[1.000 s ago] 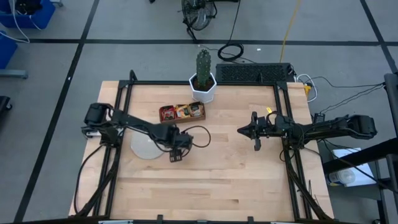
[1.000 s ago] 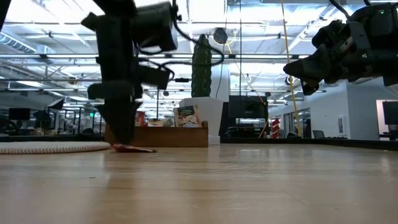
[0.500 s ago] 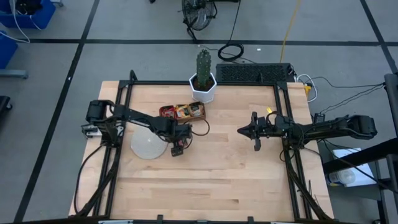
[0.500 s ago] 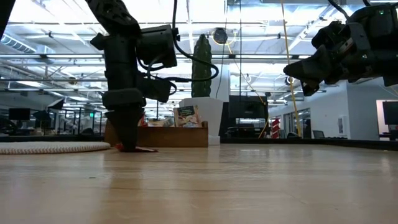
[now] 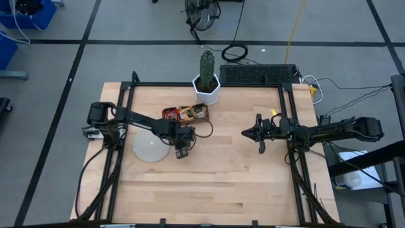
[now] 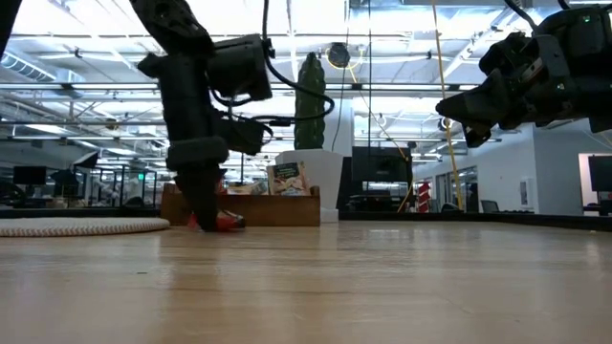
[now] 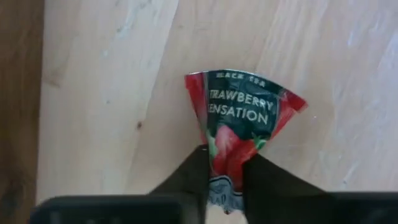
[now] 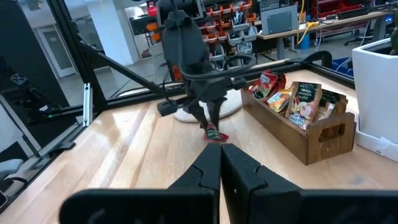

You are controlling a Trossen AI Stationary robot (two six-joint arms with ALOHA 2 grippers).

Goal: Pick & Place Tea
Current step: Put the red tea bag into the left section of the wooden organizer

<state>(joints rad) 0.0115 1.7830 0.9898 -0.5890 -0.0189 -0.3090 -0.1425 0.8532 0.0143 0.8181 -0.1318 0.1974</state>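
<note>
The tea under inspection was a small flat red-and-green sachet (image 7: 239, 121) printed with a strawberry label, pinched at one edge between the two dark fingers of the left hand (image 7: 225, 182), which were clamped on it. In the high view the left hand (image 5: 182, 151) stood over the pale wooden counter (image 5: 240, 177), just beside the round pale grey disc (image 5: 150, 149) and near the long brown wooden tray (image 5: 185, 114). In the low view the red sachet (image 6: 222, 222) sat at the counter surface beneath the left hand (image 6: 206, 215); whether it touched the wood could not be told. Further sachets stood upright in the tray (image 8: 314, 127), among them red, orange-yellow and dark-printed ones (image 8: 305, 102). A green cactus in a white hexagonal pot (image 5: 206, 85) stood behind the tray, close to it. The right hand (image 5: 261, 134) waited above the counter's right half, well apart from the tray, with its fingers (image 8: 245, 168) pressed together and holding nothing. A black keyboard (image 5: 258, 75) lay at the counter's far edge.
</note>
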